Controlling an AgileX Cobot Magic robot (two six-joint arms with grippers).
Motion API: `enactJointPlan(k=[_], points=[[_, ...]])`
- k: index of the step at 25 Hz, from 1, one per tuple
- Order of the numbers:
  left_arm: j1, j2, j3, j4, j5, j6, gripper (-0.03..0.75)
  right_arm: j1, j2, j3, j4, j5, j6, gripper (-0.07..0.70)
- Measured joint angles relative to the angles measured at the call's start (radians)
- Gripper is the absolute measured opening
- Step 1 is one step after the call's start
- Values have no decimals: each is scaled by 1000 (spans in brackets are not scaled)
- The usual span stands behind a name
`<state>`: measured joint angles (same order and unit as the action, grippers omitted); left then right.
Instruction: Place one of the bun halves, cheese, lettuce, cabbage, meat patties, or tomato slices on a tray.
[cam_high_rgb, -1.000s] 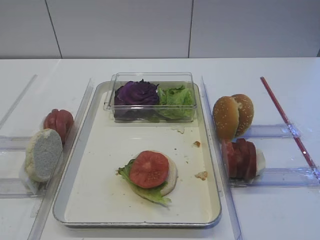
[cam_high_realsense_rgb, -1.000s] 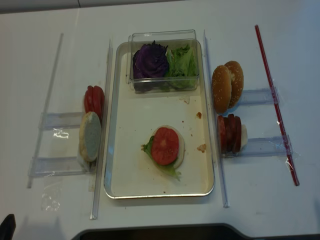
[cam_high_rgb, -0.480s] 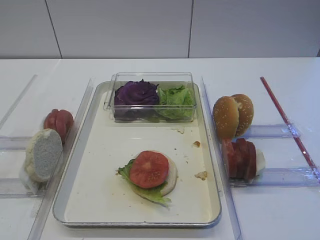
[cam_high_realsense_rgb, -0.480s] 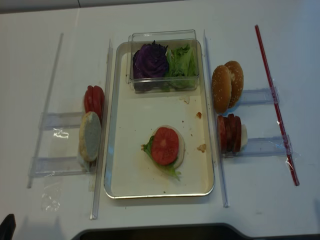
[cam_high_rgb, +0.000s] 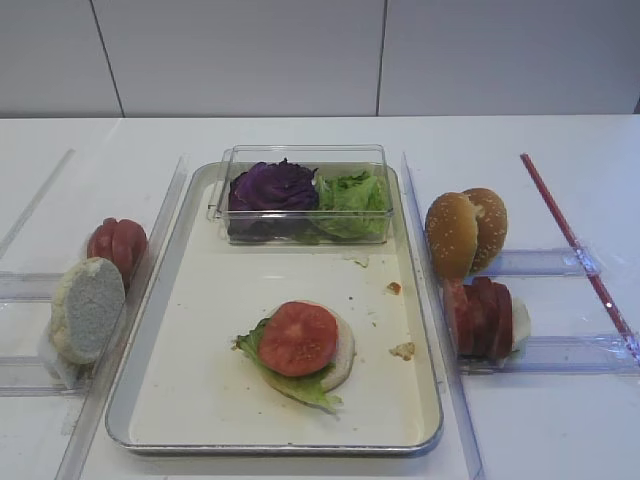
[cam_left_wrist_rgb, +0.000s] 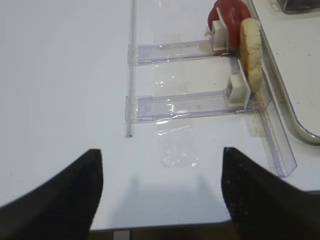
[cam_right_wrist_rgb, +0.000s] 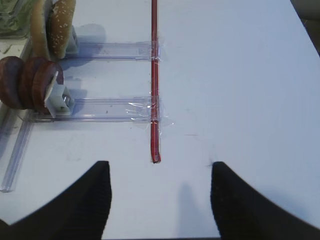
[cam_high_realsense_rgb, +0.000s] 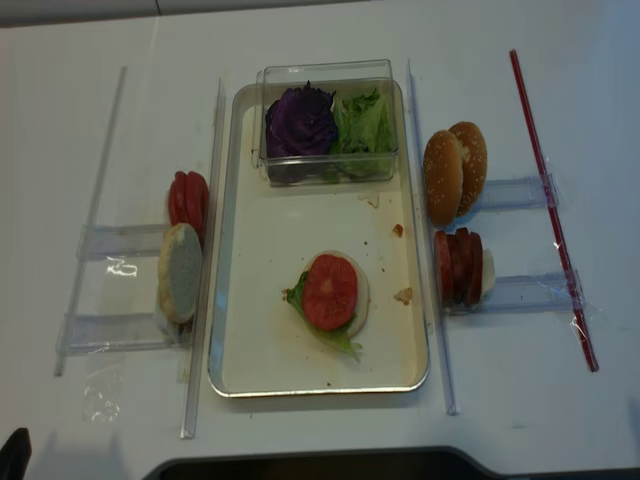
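Observation:
The tray (cam_high_rgb: 200, 300) lies mid-table. On it sits a pale bun half (cam_high_rgb: 343, 352) with a lettuce leaf (cam_high_rgb: 300, 386) and a tomato slice (cam_high_rgb: 298, 338) on top. More tomato slices (cam_high_rgb: 117, 244) and a pale bun half (cam_high_rgb: 88, 308) stand on edge left of the tray. Sesame bun halves (cam_high_rgb: 465, 232) and dark red discs (cam_high_rgb: 482, 315) stand on its right. My left gripper (cam_left_wrist_rgb: 161, 165) is open over bare table, near the front edge, short of the pale bun half (cam_left_wrist_rgb: 251, 52). My right gripper (cam_right_wrist_rgb: 159, 170) is open and holds nothing.
A clear plastic box (cam_high_rgb: 300, 155) at the tray's far end holds purple cabbage (cam_high_rgb: 272, 186) and lettuce (cam_high_rgb: 352, 192). Clear rails (cam_left_wrist_rgb: 187, 102) are taped to the table on both sides. A red strip (cam_right_wrist_rgb: 154, 75) ends just ahead of the right gripper. Crumbs (cam_high_rgb: 403, 351) dot the tray.

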<state>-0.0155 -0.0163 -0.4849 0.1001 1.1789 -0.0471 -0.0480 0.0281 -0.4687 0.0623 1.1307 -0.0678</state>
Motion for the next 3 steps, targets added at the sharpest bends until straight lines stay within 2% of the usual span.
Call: enactJointPlan(k=[3], points=[[0, 0, 0, 0, 0, 0, 501, 0, 0, 0, 0, 0, 0, 474]])
